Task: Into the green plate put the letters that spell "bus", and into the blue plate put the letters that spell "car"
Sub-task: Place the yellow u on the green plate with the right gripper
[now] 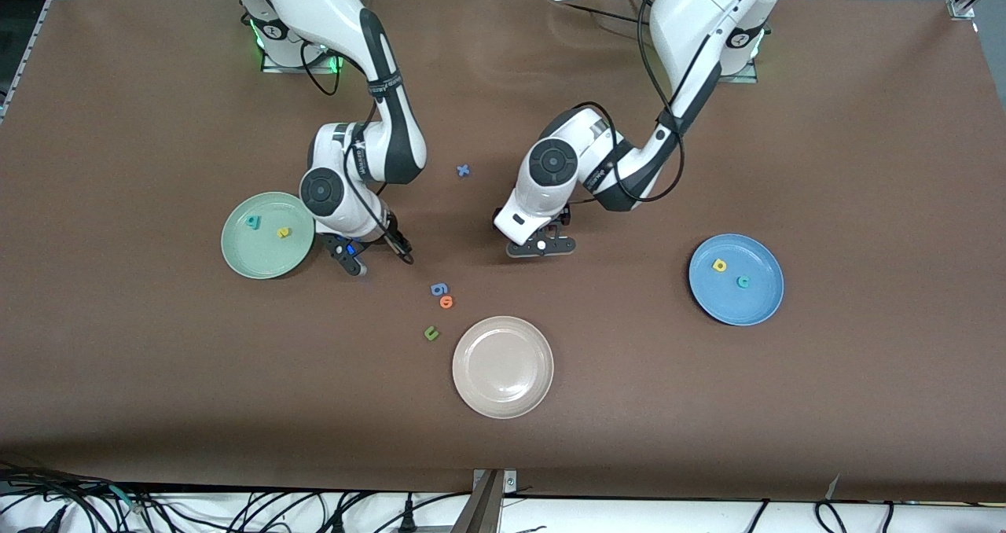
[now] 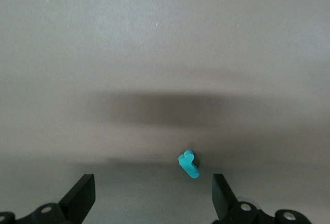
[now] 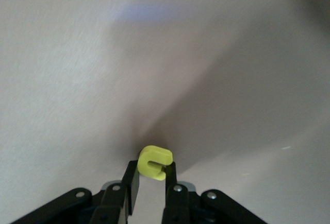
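1. Green plate (image 1: 267, 235), toward the right arm's end of the table: already holds the teal "b" (image 1: 252, 221) and the yellow "s" (image 1: 284, 233).
2. Right gripper (image 1: 377, 254), just beside the green plate: jaws closed on the yellow "u" (image 3: 154, 162), which has only the short way to the plate to go.
3. Left gripper (image 1: 541, 245), low over bare table near the middle: jaws wide apart, empty. The thin teal "r" (image 2: 188, 164) lies between them, nearer one finger, its long axis slanted to the jaw line.
4. Blue plate (image 1: 736, 279), toward the left arm's end: holds the yellow "a" (image 1: 719, 265) and the teal "c" (image 1: 743, 281).
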Controlling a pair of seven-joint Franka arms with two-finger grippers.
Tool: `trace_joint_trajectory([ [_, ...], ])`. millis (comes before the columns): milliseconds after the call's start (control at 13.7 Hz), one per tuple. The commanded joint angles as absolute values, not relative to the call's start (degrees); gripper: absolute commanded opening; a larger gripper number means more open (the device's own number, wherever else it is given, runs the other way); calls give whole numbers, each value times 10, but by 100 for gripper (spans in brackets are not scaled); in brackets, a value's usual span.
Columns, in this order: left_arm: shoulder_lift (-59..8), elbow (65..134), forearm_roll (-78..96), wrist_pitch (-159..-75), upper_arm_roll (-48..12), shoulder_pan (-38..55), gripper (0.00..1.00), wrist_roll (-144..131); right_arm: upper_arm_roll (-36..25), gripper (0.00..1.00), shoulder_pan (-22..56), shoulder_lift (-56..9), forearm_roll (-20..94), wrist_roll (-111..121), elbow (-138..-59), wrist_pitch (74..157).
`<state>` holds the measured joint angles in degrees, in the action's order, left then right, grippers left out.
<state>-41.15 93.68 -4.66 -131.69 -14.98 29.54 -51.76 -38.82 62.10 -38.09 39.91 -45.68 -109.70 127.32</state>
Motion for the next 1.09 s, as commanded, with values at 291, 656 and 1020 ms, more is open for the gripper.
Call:
trace_joint_trajectory([
  [291,-444,916,-64,-1349,-138,322,89,-562,-508,10,627,-331,321,-319,-1095,1114],
  [656,-460,900,-65,-1348,-137,329,74,-569,-601,10,624,-351,320,-138,-1145,1083],
  [1020,-464,898,-64,-1347,-136,332,61,-569,-608,10,591,-388,322,-34,-1182,1168],
])
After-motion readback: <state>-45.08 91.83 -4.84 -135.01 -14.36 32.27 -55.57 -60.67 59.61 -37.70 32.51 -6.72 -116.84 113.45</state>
